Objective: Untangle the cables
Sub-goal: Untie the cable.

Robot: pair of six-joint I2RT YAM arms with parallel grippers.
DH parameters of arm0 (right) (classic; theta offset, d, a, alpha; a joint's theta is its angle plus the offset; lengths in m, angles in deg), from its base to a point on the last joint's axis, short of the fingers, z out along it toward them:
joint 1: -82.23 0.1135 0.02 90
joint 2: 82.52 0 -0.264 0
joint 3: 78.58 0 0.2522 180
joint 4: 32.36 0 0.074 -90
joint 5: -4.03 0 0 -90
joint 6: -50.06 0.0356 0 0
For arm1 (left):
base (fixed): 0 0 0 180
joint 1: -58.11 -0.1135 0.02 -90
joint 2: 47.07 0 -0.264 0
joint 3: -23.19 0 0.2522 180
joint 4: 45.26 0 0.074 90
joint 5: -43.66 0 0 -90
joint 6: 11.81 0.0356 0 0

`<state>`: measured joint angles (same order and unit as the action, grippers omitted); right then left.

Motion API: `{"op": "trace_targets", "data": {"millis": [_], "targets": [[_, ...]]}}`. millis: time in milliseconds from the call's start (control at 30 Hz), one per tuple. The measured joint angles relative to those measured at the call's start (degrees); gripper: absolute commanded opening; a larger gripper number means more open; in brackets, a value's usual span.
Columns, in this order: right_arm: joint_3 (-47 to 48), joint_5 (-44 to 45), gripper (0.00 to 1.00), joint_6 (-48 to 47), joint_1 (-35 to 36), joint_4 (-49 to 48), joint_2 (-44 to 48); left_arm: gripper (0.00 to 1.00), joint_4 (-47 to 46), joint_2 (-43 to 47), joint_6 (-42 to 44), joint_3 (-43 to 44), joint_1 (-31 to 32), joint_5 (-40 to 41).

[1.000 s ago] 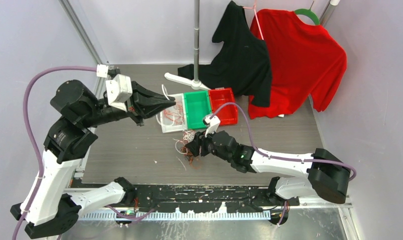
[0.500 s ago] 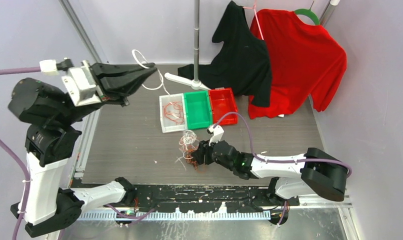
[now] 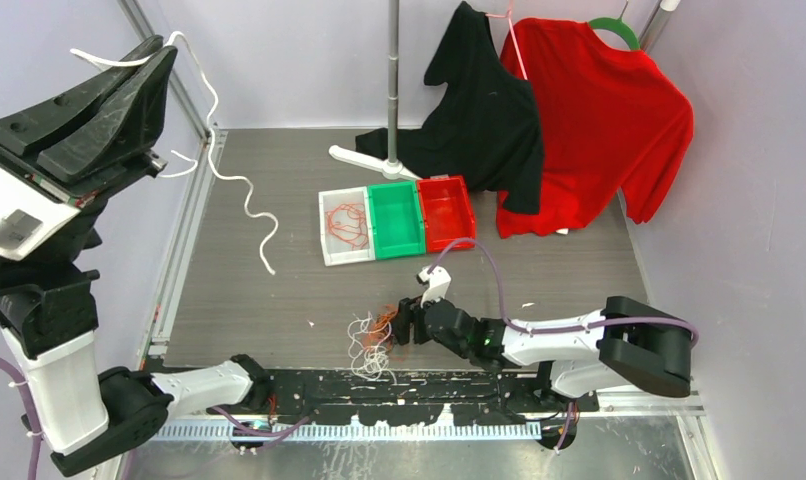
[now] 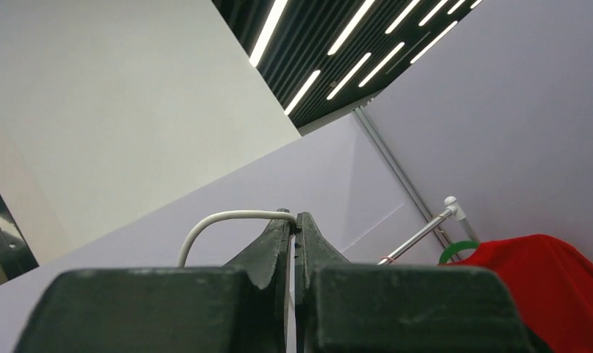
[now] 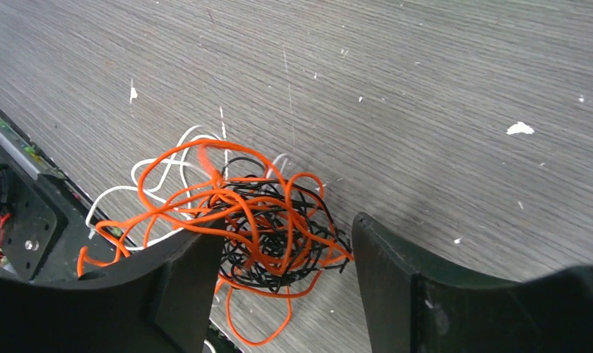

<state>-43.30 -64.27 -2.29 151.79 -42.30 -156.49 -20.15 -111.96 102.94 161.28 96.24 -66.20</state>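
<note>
Two grippers, one knot (image 5: 268, 220). Left gripper (image 3: 162, 52), raised high, is clamped on a white cable (image 3: 241, 187) whose free end hangs over the table (image 3: 279, 300), apart from the knot. Right gripper (image 5: 286, 239), jaws apart, straddles the orange-black-white knot at the near edge; it should close on one outer loop, not the core.

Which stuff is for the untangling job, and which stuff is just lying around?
For the job: tangle of cables; white cable, pinched in the left gripper; right gripper, open around the tangle; trays, one holding orange cables, likely for sorting.
Just lying about: black shirt; red shirt; metal stand.
</note>
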Motion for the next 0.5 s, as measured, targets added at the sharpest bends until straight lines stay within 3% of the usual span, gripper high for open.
{"op": "trace_targets", "data": {"millis": [67, 167, 333, 500], "targets": [[0.04, 0.55, 0.83, -0.02, 0.11, 1.31, 0.74, 0.00, 0.20, 0.59, 0.20, -0.11, 0.00, 0.11], [1.44, 1.79, 0.89, -0.68, 0.13, 7.69, 5.27, 0.00, 1.33, 3.06, 0.09, -4.20, 0.00, -0.09], [12.52, 3.54, 0.90, -3.26, -1.16, 19.67, 13.25, 0.00, 5.79, 7.39, -0.26, -14.45, 0.00, -0.33], [25.59, 2.84, 0.92, -5.81, -6.91, 27.50, 13.09, 0.00, 13.25, 8.39, -0.26, -20.79, 0.00, -0.90]]}}
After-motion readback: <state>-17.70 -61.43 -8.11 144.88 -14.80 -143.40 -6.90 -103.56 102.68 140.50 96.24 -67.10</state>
